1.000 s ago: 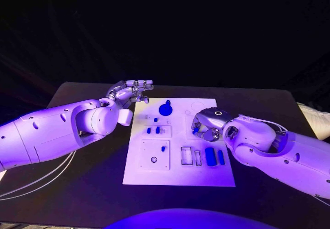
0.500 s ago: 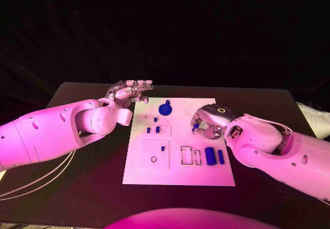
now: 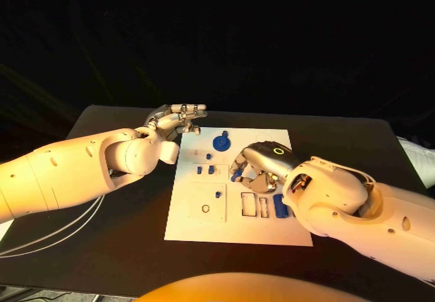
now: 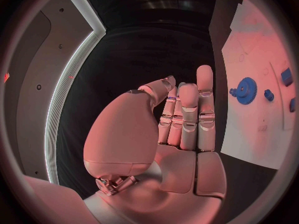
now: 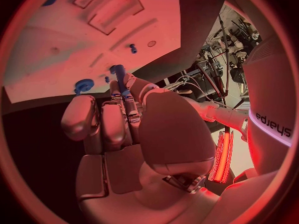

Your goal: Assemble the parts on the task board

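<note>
Right hand (image 3: 260, 165) pinches a small blue peg (image 5: 117, 70) over the task board (image 3: 237, 231); a loose pinch could drop it. Left hand (image 3: 174, 119), at ten o'clock, holds nothing, fingers nearly together.

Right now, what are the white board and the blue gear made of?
The task board looks like matte white plastic or painted sheet: flat, even, no shine. The blue gear looks like moulded or printed plastic: solid colour, crisp teeth. Neither can be told for sure.

I see my bulky white arms (image 3: 68, 170), silver segmented hands (image 3: 176, 118), cables (image 3: 45, 236) trailing the left.
</note>
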Robot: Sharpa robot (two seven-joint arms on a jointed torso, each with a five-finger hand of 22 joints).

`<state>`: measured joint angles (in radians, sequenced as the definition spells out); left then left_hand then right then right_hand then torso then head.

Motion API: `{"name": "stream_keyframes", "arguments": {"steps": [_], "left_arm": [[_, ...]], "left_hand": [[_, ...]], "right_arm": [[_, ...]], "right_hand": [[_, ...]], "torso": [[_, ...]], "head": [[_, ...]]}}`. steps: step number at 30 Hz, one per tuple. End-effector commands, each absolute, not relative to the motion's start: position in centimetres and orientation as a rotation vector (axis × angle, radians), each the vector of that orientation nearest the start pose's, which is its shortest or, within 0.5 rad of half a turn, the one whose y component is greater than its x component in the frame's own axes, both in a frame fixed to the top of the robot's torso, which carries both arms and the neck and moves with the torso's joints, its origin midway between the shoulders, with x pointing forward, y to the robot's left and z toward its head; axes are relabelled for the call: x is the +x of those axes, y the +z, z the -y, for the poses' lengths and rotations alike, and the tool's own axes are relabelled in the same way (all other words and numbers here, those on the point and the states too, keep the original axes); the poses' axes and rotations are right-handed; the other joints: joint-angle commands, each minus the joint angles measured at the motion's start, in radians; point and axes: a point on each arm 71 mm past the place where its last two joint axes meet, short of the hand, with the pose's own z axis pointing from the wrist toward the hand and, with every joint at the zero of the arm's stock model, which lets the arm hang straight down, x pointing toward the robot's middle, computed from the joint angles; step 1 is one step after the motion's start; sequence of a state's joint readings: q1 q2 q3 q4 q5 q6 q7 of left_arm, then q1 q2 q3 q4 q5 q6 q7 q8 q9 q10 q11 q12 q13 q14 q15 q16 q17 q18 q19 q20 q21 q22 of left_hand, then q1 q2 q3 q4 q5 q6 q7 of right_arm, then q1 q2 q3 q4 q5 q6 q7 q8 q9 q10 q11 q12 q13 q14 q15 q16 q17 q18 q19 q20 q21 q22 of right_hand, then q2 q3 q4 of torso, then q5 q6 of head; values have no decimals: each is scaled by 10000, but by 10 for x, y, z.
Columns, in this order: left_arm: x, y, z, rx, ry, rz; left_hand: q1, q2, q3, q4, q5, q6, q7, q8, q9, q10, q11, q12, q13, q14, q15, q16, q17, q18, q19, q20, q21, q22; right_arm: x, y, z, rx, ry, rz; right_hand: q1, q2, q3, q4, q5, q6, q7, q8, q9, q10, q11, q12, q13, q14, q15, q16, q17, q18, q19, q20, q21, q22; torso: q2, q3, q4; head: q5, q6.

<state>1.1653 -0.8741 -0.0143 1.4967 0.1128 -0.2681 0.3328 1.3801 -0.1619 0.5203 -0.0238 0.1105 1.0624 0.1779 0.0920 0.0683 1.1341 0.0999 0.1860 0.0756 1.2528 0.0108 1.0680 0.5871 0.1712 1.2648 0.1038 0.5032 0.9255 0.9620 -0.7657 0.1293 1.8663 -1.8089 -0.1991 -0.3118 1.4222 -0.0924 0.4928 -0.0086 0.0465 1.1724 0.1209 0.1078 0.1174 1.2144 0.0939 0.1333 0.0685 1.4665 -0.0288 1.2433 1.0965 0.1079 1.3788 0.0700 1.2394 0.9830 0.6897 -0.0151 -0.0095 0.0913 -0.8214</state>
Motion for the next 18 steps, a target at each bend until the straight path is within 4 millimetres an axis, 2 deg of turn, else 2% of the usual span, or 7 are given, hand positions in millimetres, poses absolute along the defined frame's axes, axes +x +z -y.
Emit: {"name": "stream_keyframes", "arguments": {"steps": [1,4,10,14,18], "left_arm": [[491,-193,-229,-13055,-15573,-14306],[491,-193,-228,-13045,-15613,-14331],[491,-194,-226,-13038,-15644,-14350],[491,-194,-225,-13022,-15661,-14362],[491,-193,-225,-12985,-15674,-14381]], "left_hand": [[56,57,-31,-15,-25,-62,-8,40,-9,-75,27,42,-8,-56,3,-47,-13,99,-80,15,-49,-13],[66,66,-34,-26,-24,-63,-7,43,-8,-78,26,50,-8,-59,3,-43,-11,100,-82,15,-52,-15],[70,69,-36,-29,-23,-63,-7,44,-7,-80,26,53,-8,-60,2,-42,-10,101,-83,15,-54,-16],[70,69,-36,-29,-23,-63,-7,44,-7,-80,26,53,-8,-60,2,-42,-10,101,-83,15,-54,-16],[70,69,-36,-29,-23,-63,-7,44,-7,-80,26,53,-8,-60,2,-42,-10,101,-83,15,-54,-16]], "right_arm": [[374,-193,66,-4237,8567,-16392],[367,-204,52,-4450,8937,-16531],[363,-223,39,-4724,9158,-16920],[363,-235,33,-4842,9131,-17234],[362,-241,29,-4906,9159,-17412]], "right_hand": [[229,216,25,-49,22,-44,50,-45,-3,392,-403,-71,78,312,-28,43,-15,-8,14,2,25,-21],[225,219,32,-57,23,-56,56,-54,-3,383,-397,-88,77,309,-24,37,-25,-4,6,5,16,-37],[214,228,52,-78,26,-91,72,-81,-3,357,-381,-136,73,303,-12,27,-40,-1,-6,14,5,-57],[204,233,63,-89,27,-111,82,-97,-2,340,-369,-164,71,303,-4,33,-34,1,-13,20,-2,-68],[193,237,66,-92,28,-120,88,-104,-2,333,-363,-179,70,301,1,31,-38,2,-15,24,-3,-70]], "torso": [[9,2,12],[12,1,47],[14,-17,38],[26,-6,23],[19,1,47]], "head": [[100,-17],[112,-21],[192,-58],[222,-53],[219,-89]]}}
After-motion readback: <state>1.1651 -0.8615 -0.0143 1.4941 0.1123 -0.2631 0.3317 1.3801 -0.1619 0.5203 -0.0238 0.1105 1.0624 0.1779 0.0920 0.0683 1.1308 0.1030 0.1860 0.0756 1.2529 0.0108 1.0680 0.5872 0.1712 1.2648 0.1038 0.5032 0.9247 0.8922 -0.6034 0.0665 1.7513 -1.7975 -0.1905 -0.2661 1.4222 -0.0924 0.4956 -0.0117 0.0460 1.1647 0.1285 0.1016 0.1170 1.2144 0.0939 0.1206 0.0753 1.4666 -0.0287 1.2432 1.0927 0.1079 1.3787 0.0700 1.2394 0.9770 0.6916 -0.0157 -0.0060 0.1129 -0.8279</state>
